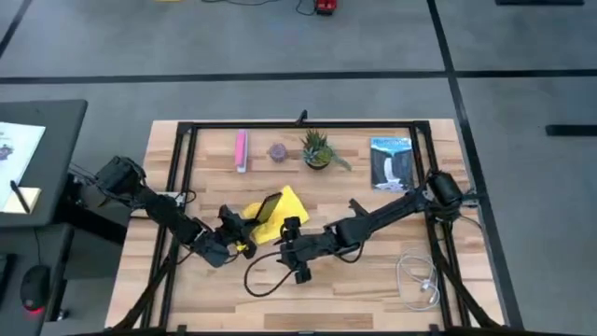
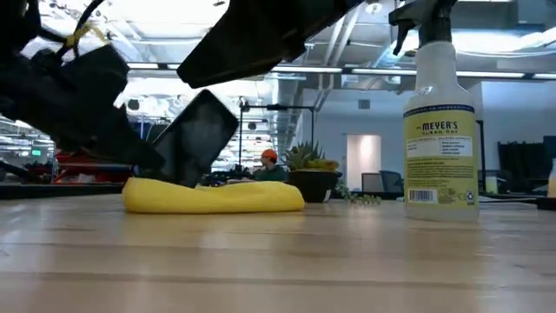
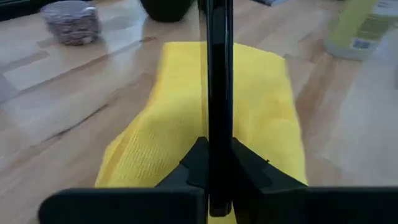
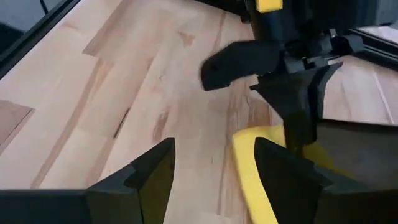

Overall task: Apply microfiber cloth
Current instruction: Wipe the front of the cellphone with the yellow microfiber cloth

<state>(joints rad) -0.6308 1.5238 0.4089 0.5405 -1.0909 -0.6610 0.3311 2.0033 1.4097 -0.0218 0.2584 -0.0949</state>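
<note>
— Yellow fabric in the high view, is the microfiber cloth (image 1: pixel 284 213) placed?

— It is seen lying mid-counter (image 1: pixel 354 280), bunched rather than spread flat. A black phone (image 1: pixel 269 207) is stood on it, tilted. The left claw (image 1: pixel 235 231) is set at the cloth's near-left edge, the right claw (image 1: pixel 291 233) just beside its near-right edge.

— Low view?

— The cloth is shown as a low soft roll under the leaning phone. A spray bottle (image 2: pixel 439 122) is stood well apart from it, and a potted plant (image 2: pixel 308 169) is seen behind.

— Left wrist view?

— The phone is seen edge-on, pinched by the left claw, with its lower edge over the cloth. Contact between the two cannot be confirmed.

— Right wrist view?

— The right claw is shown spread, nothing held, with a cloth corner just ahead of it.

— Handling?

— The cloth is judged light, limp and easily dragged, so it would fold if pushed. A free corner or edge is best pinched, away from the phone. The phone is judged stiff and slick.

— Anything hidden?

— The phone's screen side cannot be made out. The part of the cloth under the phone is covered, and in the low view both arms are cut off.
</note>
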